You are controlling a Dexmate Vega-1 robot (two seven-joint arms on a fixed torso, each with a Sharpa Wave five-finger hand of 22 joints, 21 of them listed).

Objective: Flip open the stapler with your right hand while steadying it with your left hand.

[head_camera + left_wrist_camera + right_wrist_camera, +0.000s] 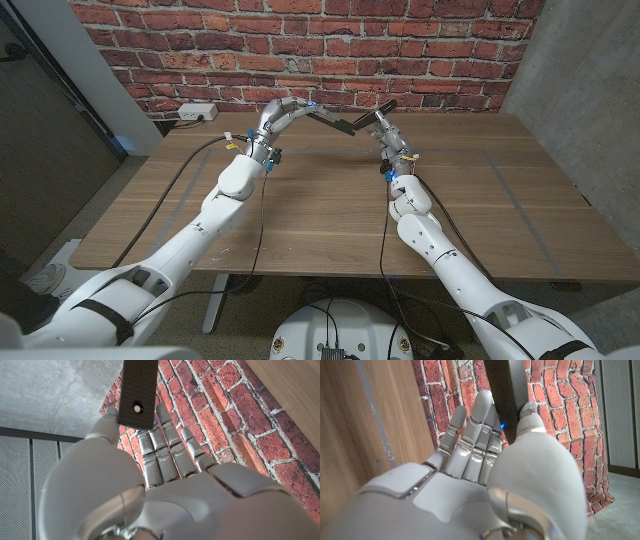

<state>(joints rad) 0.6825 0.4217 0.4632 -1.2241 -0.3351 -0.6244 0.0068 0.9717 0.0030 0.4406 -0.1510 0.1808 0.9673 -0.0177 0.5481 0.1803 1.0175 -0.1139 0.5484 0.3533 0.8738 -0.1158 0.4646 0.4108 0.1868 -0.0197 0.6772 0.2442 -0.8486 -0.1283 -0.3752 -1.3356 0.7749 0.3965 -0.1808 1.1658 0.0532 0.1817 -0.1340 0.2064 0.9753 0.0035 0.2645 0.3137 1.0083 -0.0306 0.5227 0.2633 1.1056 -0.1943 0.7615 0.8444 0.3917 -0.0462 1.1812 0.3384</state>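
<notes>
Both my hands are raised above the far part of the wooden table (330,200), in front of the red brick wall (300,45), with the stapler (350,122) held between them.

The stapler is dark, clear of the tabletop, and swung open into a shallow V. One arm of it runs from my left hand (285,113) down to the hinge near the middle; the other arm rises from there to my right hand (388,133).

Left hand: in the left wrist view my left hand (165,460) has its fingers (161,452) pressed together and extended along one side of a flat dark stapler end (139,392), with the thumb on the opposite side. That end carries a small pale round mark. The hand grips this end.

Right hand: in the right wrist view my right hand (485,455) has its fingers (470,435) together against one face of the dark stapler bar (506,395), with the thumb tip pressed on the other face. The hand pinches this bar.

Other items: a white power strip (196,113) lies at the table's far left corner, below the wall. Black cables (190,165) run along my left arm across the table. A grey concrete wall (585,90) stands to the right.
</notes>
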